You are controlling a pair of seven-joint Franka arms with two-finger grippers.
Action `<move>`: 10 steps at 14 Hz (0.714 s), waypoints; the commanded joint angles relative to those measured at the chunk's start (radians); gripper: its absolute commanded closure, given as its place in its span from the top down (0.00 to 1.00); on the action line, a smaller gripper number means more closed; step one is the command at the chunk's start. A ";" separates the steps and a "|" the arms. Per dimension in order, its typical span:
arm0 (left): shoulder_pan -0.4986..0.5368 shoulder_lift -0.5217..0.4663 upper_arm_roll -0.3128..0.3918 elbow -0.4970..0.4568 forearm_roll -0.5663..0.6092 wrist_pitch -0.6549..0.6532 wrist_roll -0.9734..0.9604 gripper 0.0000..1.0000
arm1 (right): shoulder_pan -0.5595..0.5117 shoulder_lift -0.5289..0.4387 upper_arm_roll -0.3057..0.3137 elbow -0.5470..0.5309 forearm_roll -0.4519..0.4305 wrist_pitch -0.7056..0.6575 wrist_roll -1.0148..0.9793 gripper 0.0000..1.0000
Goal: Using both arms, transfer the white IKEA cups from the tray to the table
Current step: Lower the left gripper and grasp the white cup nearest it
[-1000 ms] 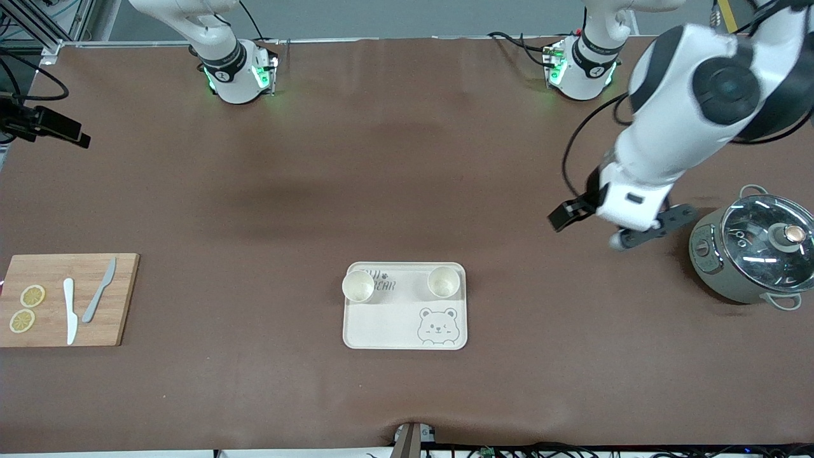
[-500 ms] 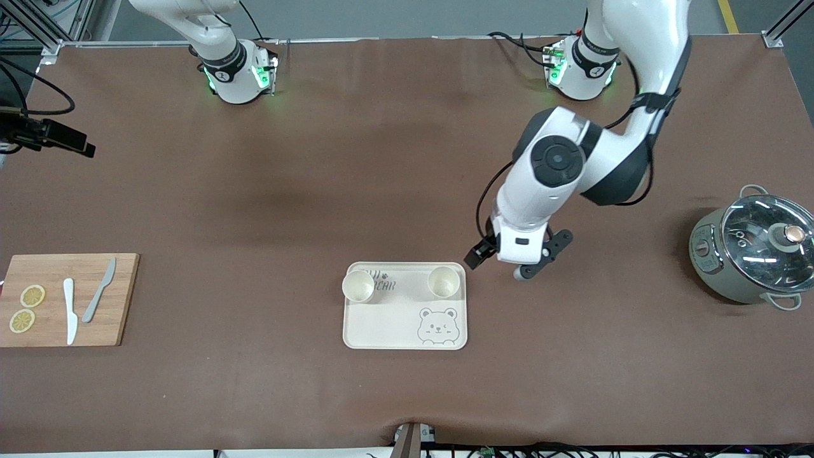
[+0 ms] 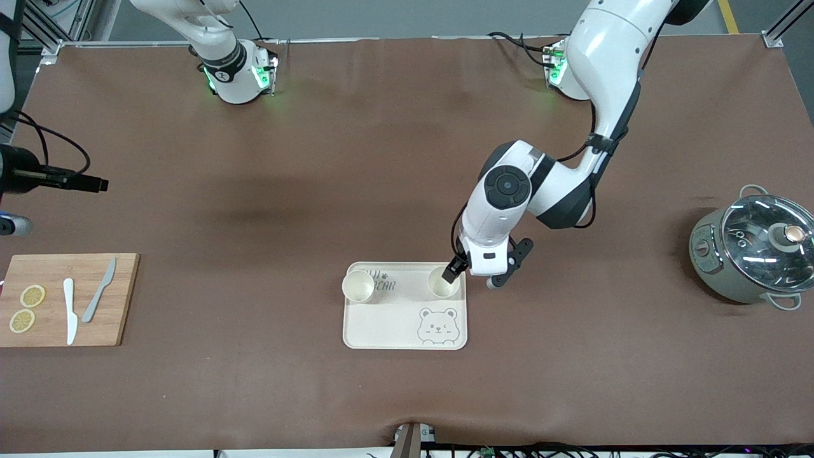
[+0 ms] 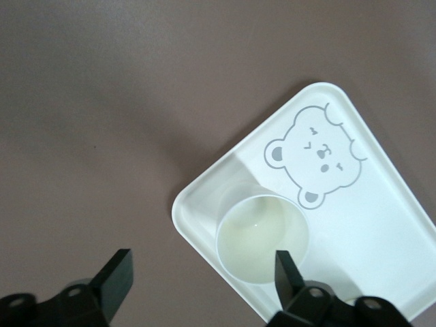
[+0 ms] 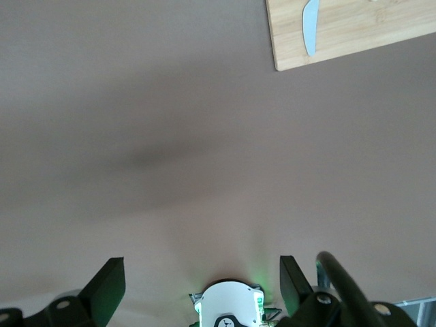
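Two white cups stand upright on the bear-printed tray (image 3: 388,324): one cup (image 3: 358,285) at the corner toward the right arm's end, the other cup (image 3: 443,282) at the corner toward the left arm's end. My left gripper (image 3: 464,272) is open just above that second cup. In the left wrist view one fingertip (image 4: 286,267) is over the cup's (image 4: 262,235) rim and the other over the bare table outside the tray (image 4: 381,225). My right gripper (image 3: 92,184) is open and empty over the table above the cutting board's end; its wrist view (image 5: 202,272) shows its own base.
A bamboo cutting board (image 3: 63,299) with two lemon slices and two knives lies at the right arm's end. A grey pot with a glass lid (image 3: 753,248) stands at the left arm's end. Brown table cover all around the tray.
My left arm has swung from beside the pot across to the tray, ending over the cup. My right gripper has moved a little toward the cutting board.
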 commanded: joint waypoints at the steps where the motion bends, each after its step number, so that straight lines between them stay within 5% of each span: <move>1: -0.018 0.044 0.011 0.025 0.047 0.037 -0.039 0.73 | -0.006 0.055 0.007 0.041 0.004 0.018 -0.005 1.00; 6: -0.027 0.116 0.012 0.027 0.055 0.146 -0.047 0.58 | 0.003 0.130 0.012 0.085 0.105 0.069 -0.003 1.00; 10: -0.033 0.137 0.012 0.027 0.061 0.192 -0.040 0.22 | 0.065 0.142 0.013 0.079 0.177 0.095 0.012 1.00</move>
